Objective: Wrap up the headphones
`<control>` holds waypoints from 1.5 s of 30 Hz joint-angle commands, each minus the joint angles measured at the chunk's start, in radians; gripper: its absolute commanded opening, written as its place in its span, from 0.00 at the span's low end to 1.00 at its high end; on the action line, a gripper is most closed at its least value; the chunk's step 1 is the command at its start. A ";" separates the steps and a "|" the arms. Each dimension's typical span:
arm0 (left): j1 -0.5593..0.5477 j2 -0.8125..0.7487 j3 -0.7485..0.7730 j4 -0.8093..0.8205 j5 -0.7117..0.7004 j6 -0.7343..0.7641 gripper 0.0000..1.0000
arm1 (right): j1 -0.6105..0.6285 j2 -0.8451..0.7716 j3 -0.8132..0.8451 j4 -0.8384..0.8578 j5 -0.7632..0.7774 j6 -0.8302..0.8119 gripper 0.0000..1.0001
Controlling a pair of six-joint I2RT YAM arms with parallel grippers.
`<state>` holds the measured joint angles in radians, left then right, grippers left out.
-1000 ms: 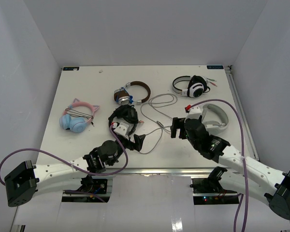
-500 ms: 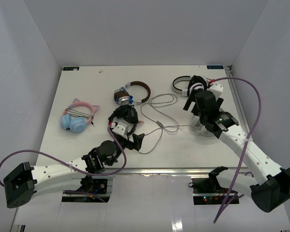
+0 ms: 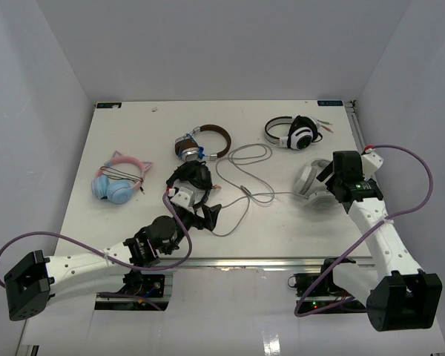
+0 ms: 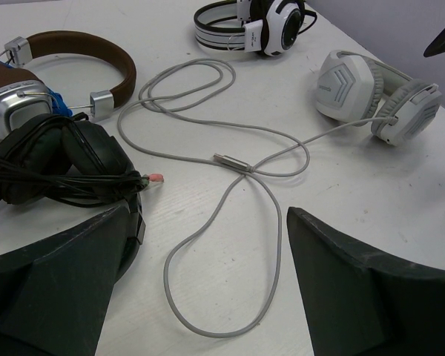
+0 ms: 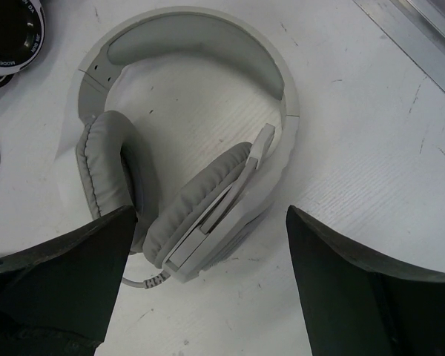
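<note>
The white and light-grey headphones point(image 3: 311, 182) lie flat at the right of the table, ear cups folded together. They also show in the right wrist view point(image 5: 193, 33) and the left wrist view point(image 4: 371, 89). Their thin grey cable point(image 3: 245, 185) runs loose in loops across the table's middle point(image 4: 259, 170). My right gripper point(image 3: 329, 179) is open above the headphones, its jaws either side of one ear cup point(image 5: 211, 215), holding nothing. My left gripper point(image 3: 208, 216) is open and empty point(image 4: 208, 211) over the near loop of the cable.
Black headphones point(image 3: 189, 178) lie just beyond my left gripper. Brown headphones point(image 3: 204, 142) sit behind them. A small white pair with black cups point(image 3: 293, 132) is at the back right. A pink and blue cat-ear pair point(image 3: 119, 182) lies at the left.
My right arm swung from right of the table's middle to the back right, then came down over the white and grey headphones. The left arm has barely moved. The cable lies as before.
</note>
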<state>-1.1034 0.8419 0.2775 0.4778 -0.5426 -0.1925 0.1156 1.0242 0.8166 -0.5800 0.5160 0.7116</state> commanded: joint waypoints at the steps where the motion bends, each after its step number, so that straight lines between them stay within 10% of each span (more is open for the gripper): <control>1: -0.001 -0.021 0.006 -0.001 -0.005 -0.007 0.98 | -0.034 0.010 -0.023 0.008 -0.028 0.067 0.88; 23: -0.001 -0.032 0.002 -0.004 -0.024 -0.005 0.98 | -0.045 0.089 -0.145 0.104 -0.088 0.108 0.79; 45: -0.001 -0.052 -0.001 -0.010 -0.019 -0.008 0.98 | -0.052 0.099 0.015 -0.004 -0.053 0.272 0.94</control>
<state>-1.1034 0.8177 0.2756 0.4707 -0.5661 -0.1926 0.0759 1.0832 0.7823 -0.5506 0.4278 0.9246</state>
